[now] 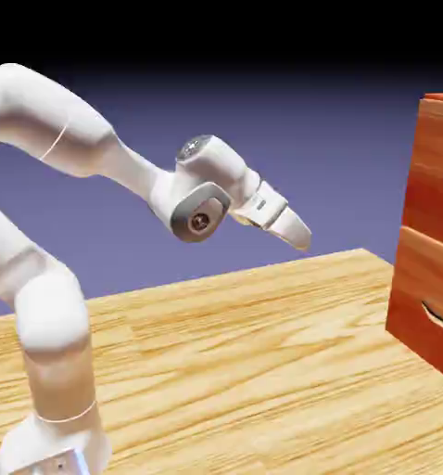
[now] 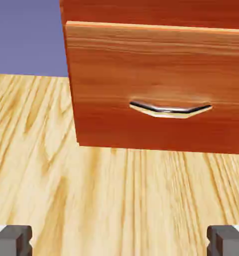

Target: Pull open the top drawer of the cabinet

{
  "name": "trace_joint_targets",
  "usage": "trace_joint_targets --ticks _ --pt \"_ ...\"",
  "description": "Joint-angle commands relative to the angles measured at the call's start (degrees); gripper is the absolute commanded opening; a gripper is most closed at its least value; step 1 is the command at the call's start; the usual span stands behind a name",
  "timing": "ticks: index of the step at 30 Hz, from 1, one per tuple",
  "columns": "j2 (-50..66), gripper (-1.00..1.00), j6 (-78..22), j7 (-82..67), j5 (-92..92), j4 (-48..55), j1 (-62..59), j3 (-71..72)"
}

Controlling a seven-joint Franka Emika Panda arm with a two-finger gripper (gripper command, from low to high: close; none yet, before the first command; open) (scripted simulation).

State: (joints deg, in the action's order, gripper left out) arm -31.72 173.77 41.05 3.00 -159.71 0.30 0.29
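Jaws point(image 1: 297, 234) stand released and empty, well apart from the cabinet point(image 1: 427, 232); we see the bottom drawer point(image 1: 436, 167) ahead, its handle running crosswise to our reach.

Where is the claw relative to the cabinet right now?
In the exterior view the claw hangs mid-air above the table, well left of the cabinet, touching nothing and angled down toward it.

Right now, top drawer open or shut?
Shut, as far as shows: the top drawer sits level with the cabinet front, and the gripper is well short of it.
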Motion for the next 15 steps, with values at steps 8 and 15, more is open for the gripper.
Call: trace_joint_targets --ticks 8,15 --pt "6.26 0.0 -1.61 -9.33 19.94 8.57 -2.55 1.9" --pt "11.73 0.0 -3.01 -17.48 37.38 16.06 -4.79 3.55"
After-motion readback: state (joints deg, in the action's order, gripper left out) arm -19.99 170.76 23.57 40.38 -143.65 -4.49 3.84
